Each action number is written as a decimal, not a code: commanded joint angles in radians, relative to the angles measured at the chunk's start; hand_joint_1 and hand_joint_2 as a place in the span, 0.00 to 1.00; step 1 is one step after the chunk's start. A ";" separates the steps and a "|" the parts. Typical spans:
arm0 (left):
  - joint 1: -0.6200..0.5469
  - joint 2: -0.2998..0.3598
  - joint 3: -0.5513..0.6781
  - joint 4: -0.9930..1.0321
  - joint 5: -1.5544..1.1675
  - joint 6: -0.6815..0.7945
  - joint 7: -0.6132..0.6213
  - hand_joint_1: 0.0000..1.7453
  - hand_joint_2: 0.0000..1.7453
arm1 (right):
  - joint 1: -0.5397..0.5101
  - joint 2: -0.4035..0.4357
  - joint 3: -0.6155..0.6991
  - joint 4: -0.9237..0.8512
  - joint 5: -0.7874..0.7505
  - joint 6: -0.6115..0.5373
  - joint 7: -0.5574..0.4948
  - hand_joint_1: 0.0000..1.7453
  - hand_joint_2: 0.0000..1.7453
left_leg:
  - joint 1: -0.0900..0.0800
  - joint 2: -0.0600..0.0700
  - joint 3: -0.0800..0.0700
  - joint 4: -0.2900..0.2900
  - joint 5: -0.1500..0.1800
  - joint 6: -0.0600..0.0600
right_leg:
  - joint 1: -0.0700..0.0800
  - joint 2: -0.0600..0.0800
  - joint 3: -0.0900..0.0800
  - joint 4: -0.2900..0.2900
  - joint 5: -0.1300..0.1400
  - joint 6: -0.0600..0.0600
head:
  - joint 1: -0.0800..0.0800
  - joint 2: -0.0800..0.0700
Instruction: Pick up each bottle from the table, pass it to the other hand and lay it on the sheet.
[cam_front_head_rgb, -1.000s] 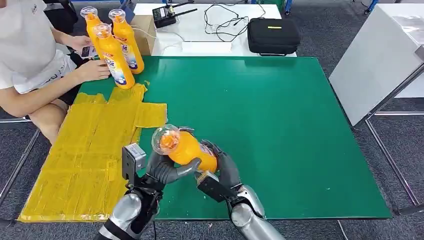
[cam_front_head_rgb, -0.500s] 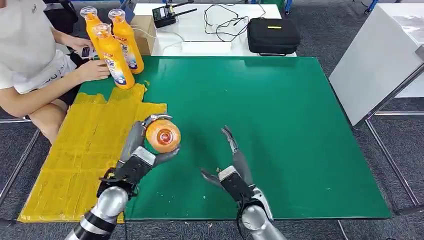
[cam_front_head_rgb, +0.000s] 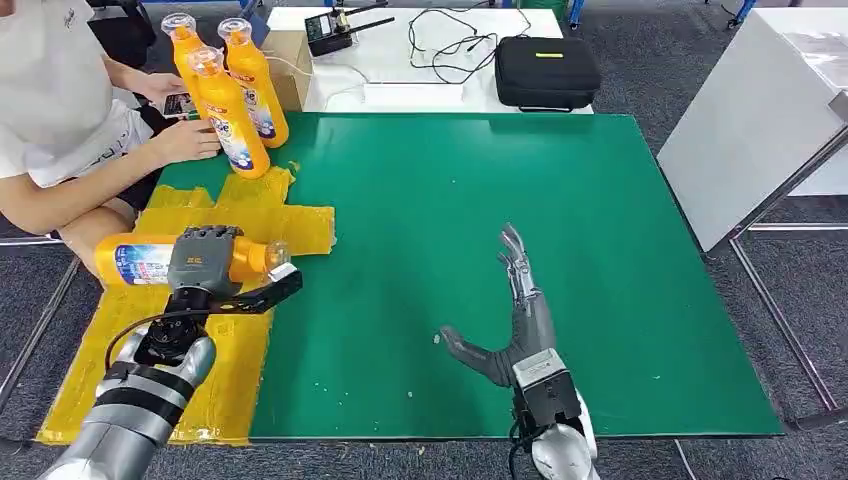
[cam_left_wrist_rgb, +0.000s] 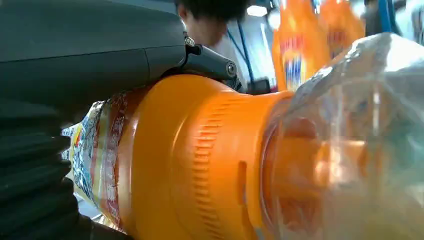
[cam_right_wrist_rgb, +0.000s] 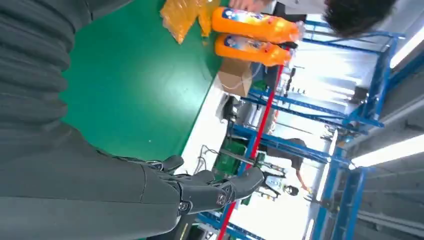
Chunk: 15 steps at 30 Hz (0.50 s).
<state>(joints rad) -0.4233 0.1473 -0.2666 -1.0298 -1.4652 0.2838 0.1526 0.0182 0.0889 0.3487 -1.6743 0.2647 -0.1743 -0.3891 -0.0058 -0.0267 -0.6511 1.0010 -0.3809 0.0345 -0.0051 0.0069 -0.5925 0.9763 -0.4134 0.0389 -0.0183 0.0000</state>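
My left hand (cam_front_head_rgb: 205, 262) grips an orange bottle (cam_front_head_rgb: 140, 259) that lies sideways over the yellow sheet (cam_front_head_rgb: 180, 340), its clear cap pointing toward the table's middle. Up close, the same bottle (cam_left_wrist_rgb: 200, 160) shows its orange shoulder and clear cap in the left wrist view. My right hand (cam_front_head_rgb: 510, 320) hovers over the green table (cam_front_head_rgb: 560, 230) with fingers spread and nothing in it; its fingers (cam_right_wrist_rgb: 210, 190) show in the right wrist view. Three more orange bottles (cam_front_head_rgb: 232, 105) stand upright at the table's far left corner, two of these bottles (cam_right_wrist_rgb: 250, 35) also seen from the right wrist.
A person (cam_front_head_rgb: 60, 110) sits at the left, one hand (cam_front_head_rgb: 190, 140) against the nearest standing bottle. A black case (cam_front_head_rgb: 547, 70) and cables (cam_front_head_rgb: 450, 45) lie on the white table behind. A white table (cam_front_head_rgb: 760, 110) stands to the right.
The right hand let go of the bottle and drew back right, opening. The left hand carried the bottle left and turned it sideways over the sheet.
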 joint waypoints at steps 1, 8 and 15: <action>-0.103 -0.020 0.048 0.390 0.093 -0.038 -0.047 1.00 1.00 | -0.004 -0.023 -0.050 -0.026 -0.022 0.007 -0.004 0.00 1.00 | 0.001 0.001 0.005 0.000 -0.002 -0.002 | 0.001 -0.001 0.006 -0.001 -0.002 -0.001 | 0.000 0.000; -0.083 -0.041 0.122 0.436 0.299 -0.088 -0.207 1.00 1.00 | 0.000 -0.029 -0.050 -0.005 -0.024 -0.004 -0.005 0.00 1.00 | 0.001 0.000 0.007 0.000 -0.002 -0.003 | 0.002 -0.002 0.008 -0.001 -0.003 -0.001 | 0.000 0.000; -0.082 -0.043 0.114 0.426 0.309 -0.093 -0.207 1.00 1.00 | 0.000 -0.031 -0.048 -0.008 -0.024 -0.005 -0.004 0.00 1.00 | 0.001 0.002 0.011 -0.002 -0.002 -0.004 | 0.001 0.000 0.011 -0.001 -0.002 -0.002 | 0.000 0.000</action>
<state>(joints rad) -0.5099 0.1385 -0.1846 -0.7134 -1.1746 0.2163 -0.0522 0.0291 0.0793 0.3170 -1.7037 0.2449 -0.1766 -0.3948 -0.0056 -0.0278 -0.6430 0.9999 -0.3820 0.0326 -0.0047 0.0064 -0.5850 0.9765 -0.4146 0.0376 -0.0183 0.0000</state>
